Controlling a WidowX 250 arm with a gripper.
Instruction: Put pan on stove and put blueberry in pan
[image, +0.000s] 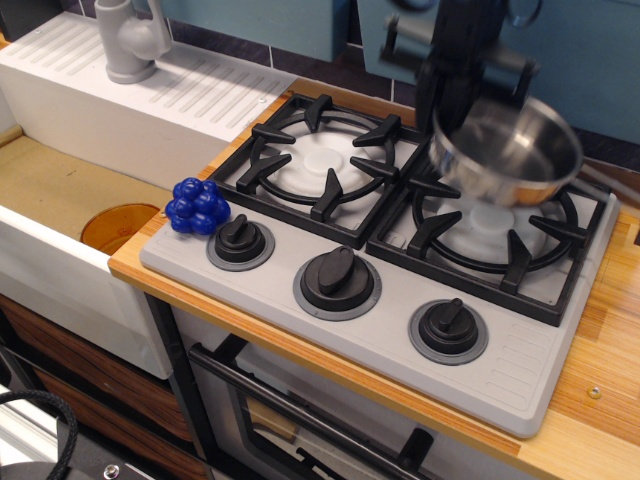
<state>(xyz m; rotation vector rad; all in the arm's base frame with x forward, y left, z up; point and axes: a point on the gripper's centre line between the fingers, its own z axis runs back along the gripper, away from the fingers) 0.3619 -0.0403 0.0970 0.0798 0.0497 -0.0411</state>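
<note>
Blurred pan (507, 150) tilted above the stove's (400, 300) right burner — at its far-left rim, the dark pincer (455, 105), grip unreadable. Blueberry (197, 206) on stove's left corner — well apart.

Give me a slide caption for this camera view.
Robot arm lifts the tilted pan above the stove's right burner; the blueberry waits at its left corner.

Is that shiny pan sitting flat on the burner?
No. The pan is tilted and blurred, raised above the right burner grate.
</note>
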